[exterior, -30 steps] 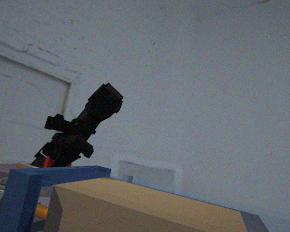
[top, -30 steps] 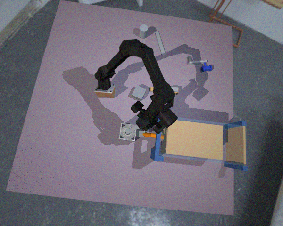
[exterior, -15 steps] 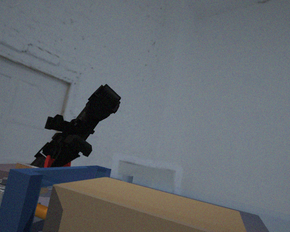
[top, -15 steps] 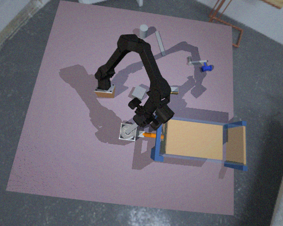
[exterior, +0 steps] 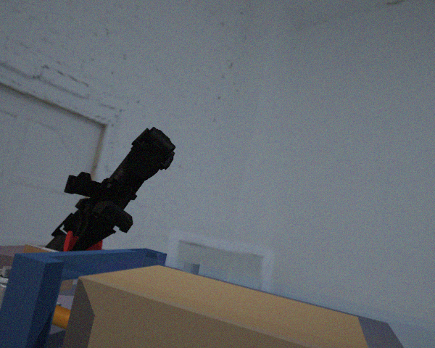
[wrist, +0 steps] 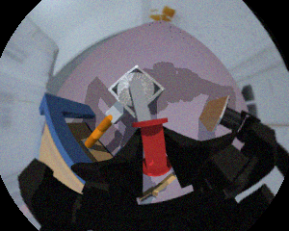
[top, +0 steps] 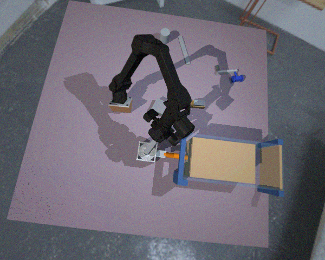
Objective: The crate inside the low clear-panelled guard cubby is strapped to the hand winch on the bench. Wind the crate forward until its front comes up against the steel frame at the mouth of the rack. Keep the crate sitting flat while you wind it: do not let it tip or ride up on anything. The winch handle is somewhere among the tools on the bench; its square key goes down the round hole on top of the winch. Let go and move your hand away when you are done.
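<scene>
The tan crate point(top: 222, 161) point(exterior: 210, 310) point(wrist: 55, 154) sits flat in the cubby, its front just behind the blue front frame point(top: 182, 162) point(exterior: 26, 296) point(wrist: 62, 108). I cannot tell whether they touch. An orange strap point(top: 171, 155) point(exterior: 61, 316) point(wrist: 96, 131) runs from the crate to the square winch point(top: 141, 156) point(wrist: 124, 87). The winch handle's grey arm point(top: 149, 148) point(wrist: 143, 99) lies over the winch top. My gripper point(top: 159, 136) point(wrist: 148, 129) is shut on the handle's red grip point(wrist: 152, 144) point(exterior: 69, 241), between the winch and the frame.
A grey cylinder point(top: 164, 36), a grey bar point(top: 183, 49), a blue-handled tool point(top: 236, 78), a grey block point(top: 158, 106) and a tan-ended tool point(top: 198, 103) lie on the bench. The arm base point(top: 120, 104) stands at the left. The cubby's rear frame point(top: 270, 168) is at the right.
</scene>
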You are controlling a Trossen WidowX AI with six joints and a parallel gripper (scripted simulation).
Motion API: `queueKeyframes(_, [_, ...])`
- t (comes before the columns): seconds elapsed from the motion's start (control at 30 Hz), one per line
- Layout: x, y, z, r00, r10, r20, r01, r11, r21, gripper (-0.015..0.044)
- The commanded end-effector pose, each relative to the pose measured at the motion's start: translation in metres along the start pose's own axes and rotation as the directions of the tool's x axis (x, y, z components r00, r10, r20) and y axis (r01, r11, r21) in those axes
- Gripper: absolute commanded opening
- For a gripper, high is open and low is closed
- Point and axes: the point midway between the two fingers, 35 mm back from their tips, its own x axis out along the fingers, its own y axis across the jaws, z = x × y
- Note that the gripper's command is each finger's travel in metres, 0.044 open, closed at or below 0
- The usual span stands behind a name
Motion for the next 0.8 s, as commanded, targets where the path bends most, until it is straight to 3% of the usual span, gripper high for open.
queueKeyframes(0.0, [0.002,-0.013,0.002,1.0,-0.026,0.0,0.026,1.0,-0.001,0.0])
queueKeyframes(0.77, [0.008,-0.044,0.016,1.0,-0.028,0.001,0.028,1.0,0.0,0.0])
